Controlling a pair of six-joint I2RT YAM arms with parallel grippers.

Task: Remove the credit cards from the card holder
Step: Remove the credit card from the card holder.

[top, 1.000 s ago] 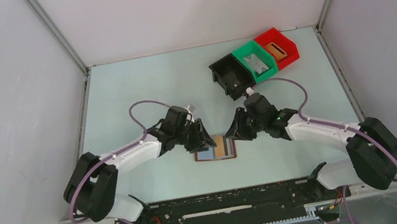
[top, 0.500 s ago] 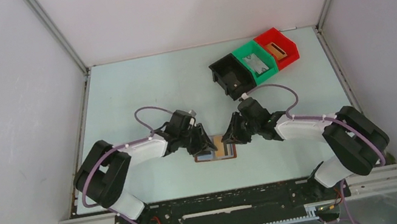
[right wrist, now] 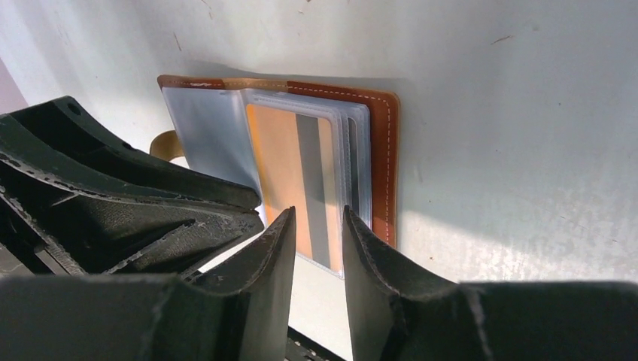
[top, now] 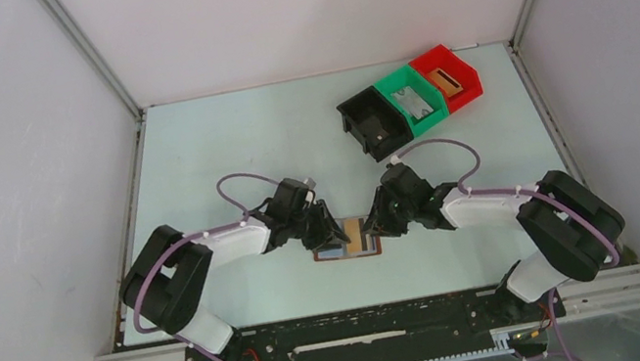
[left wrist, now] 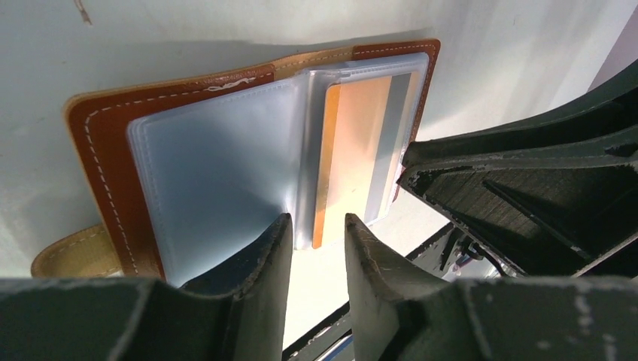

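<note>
**Both arms down over the open card holder**

The pale bench (top: 231, 146) carries the card holder (top: 347, 240), which lies flat and opened out near the arms' edge. I place everything else from it.

The left arm (top: 209, 250) reaches in from the card holder's left, and the right arm (top: 499, 203) reaches in from its right. They meet nose to nose above it. Well beyond the card holder, far from the arms and off to its right, three bins stand in a touching row: black (top: 373, 123), then green (top: 411, 97), then red (top: 447, 76).

The holder's brown stitched cover faces down, and its clear plastic sleeves (left wrist: 218, 165) fan upward. A tan strap tab (left wrist: 75, 252) sticks out from its left edge.

The left fingers (top: 333, 234) hang over the holder's middle fold. They stand a narrow gap apart, with a sleeve edge showing in that gap. I cannot tell whether they touch it. The right fingers (top: 371, 224) sit over the holder's right half, also slightly apart and gripping nothing that I can see.

An orange credit card (right wrist: 282, 173) with a grey stripe is tucked in a sleeve on that right half, still inside the holder.
</note>
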